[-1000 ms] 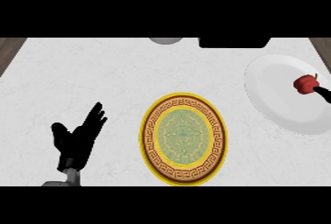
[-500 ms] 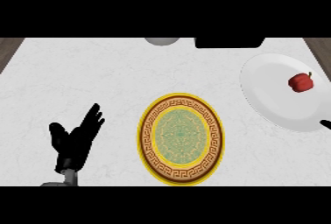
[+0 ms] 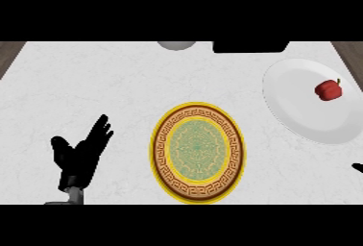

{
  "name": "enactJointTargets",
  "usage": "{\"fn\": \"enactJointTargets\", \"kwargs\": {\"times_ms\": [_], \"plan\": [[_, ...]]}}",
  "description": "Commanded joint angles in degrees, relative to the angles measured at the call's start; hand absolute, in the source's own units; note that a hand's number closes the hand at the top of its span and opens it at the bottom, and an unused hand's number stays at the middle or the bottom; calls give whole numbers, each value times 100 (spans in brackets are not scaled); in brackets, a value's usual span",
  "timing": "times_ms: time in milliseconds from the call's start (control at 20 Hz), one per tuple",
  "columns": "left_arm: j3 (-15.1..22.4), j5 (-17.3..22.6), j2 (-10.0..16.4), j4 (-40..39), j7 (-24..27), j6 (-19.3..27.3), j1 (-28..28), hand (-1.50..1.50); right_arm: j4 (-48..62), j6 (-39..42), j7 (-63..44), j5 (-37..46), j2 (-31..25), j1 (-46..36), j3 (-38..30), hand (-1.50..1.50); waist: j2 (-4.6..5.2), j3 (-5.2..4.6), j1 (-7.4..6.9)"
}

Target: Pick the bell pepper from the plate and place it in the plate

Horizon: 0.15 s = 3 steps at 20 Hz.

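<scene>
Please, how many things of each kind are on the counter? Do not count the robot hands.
Plates: 2 (white plate, yellow-rimmed patterned plate)
Red bell pepper: 1
Things cut off at the far edge: 2 (grey round object, black object)
Total: 5

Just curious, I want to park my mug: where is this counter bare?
The widest bare counter lies upper left, above the left hand and left of the patterned plate. A narrower strip runs between that plate and the white plate, which holds the bell pepper and crowds the right.
</scene>
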<state>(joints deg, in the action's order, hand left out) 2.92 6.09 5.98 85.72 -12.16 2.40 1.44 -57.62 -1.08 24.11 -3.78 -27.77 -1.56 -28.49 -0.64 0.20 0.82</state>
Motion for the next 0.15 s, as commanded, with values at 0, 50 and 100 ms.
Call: {"fn": "enactJointTargets", "kwargs": {"times_ms": [0,50,100], "plan": [[33,-10,-147,-511,-37,-17,-64,0,-902,111,-231,-125,132,853,-51,-150,52,-28,12],[-38,-7,-58,-486,-112,-56,-146,0,-1196,-248,-435,47,437,721,165,-150,56,-26,-28],[-101,18,13,-206,-225,-35,-26,0,-1300,-71,-236,-40,437,1064,47,-150,54,-24,-34]]}}
